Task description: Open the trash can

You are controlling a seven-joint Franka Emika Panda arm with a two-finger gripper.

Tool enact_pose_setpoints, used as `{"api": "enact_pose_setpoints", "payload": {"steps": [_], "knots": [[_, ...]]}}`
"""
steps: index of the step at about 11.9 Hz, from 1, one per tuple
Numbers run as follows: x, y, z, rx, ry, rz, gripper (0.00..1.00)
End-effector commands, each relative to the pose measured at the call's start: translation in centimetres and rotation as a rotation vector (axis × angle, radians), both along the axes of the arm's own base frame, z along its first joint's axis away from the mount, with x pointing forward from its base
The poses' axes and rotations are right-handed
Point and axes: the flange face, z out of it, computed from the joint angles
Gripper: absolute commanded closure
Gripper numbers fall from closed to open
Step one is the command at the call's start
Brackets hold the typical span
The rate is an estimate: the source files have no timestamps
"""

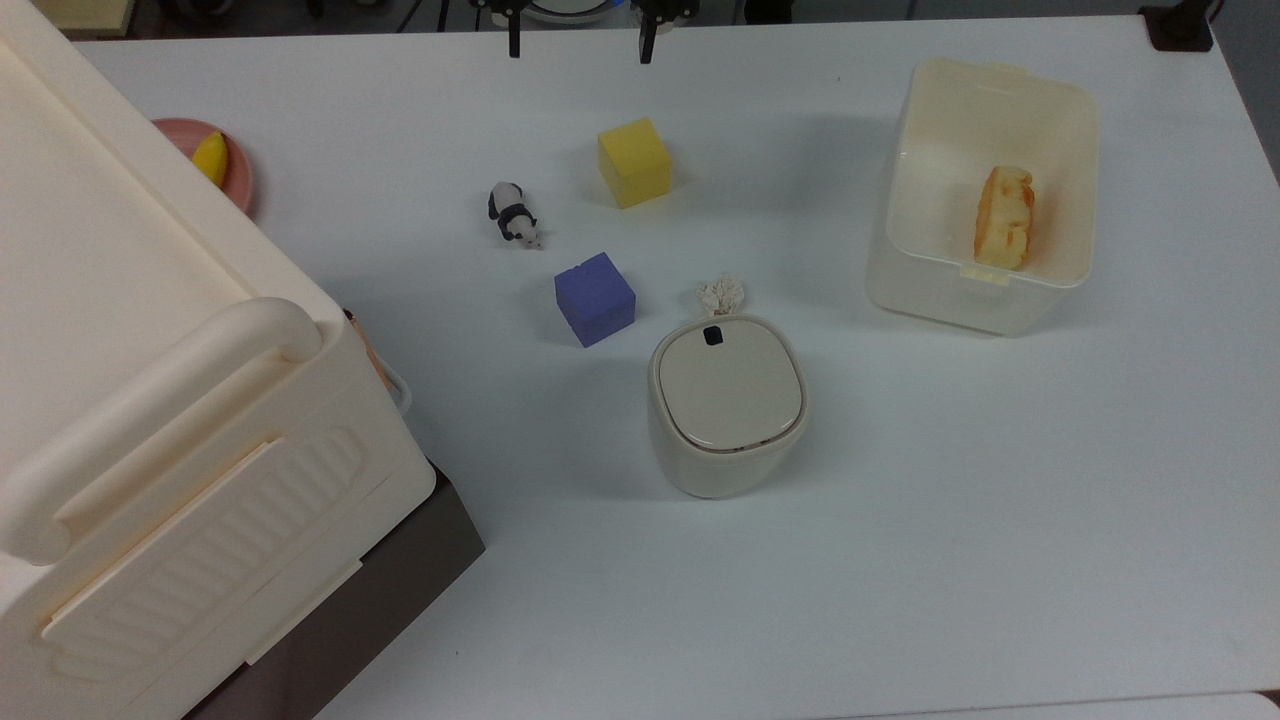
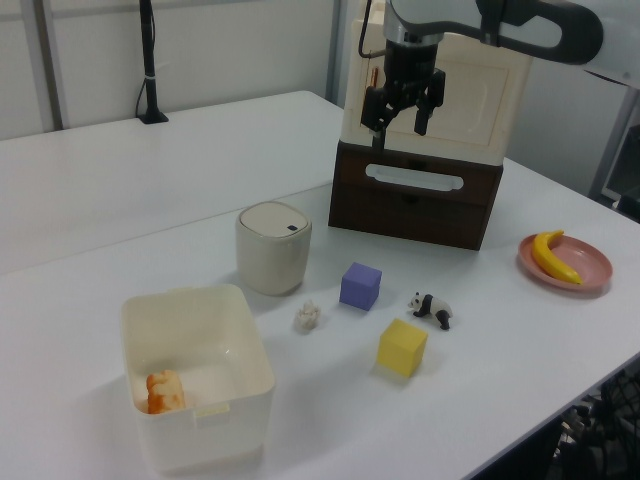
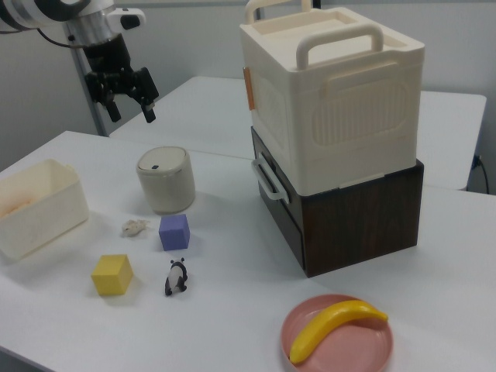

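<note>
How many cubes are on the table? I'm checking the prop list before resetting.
2. The purple cube sits just to the top view's left of the trash can; the yellow cube lies farther up, beyond it. Others may be hidden behind the storage box.

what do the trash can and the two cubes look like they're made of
The trash can looks like smooth matte beige plastic: rounded moulded walls, flat fitted lid. The yellow cube and purple cube look like foam or sponge, dull and slightly soft-edged, though painted wood can't be excluded.

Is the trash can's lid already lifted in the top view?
No, the trash can has its lid lying flat and closed on the rim, with the open gripper far off at the top view's upper edge.
</note>
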Motion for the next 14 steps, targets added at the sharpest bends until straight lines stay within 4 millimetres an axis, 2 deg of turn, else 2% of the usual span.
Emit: {"api": "enact_pose_setpoints", "payload": {"steps": [1,4,7,14], "knots": [[-0.3,0.0,-1.1,0.0,-0.001,-0.035,0.0],[-0.2,0.6,-1.5,-0.002,0.005,-0.046,0.0],[1.0,0.5,-3.0,-0.015,0.017,-0.062,0.0],[1.1,1.0,-3.6,-0.019,0.028,-0.046,0.0]]}}
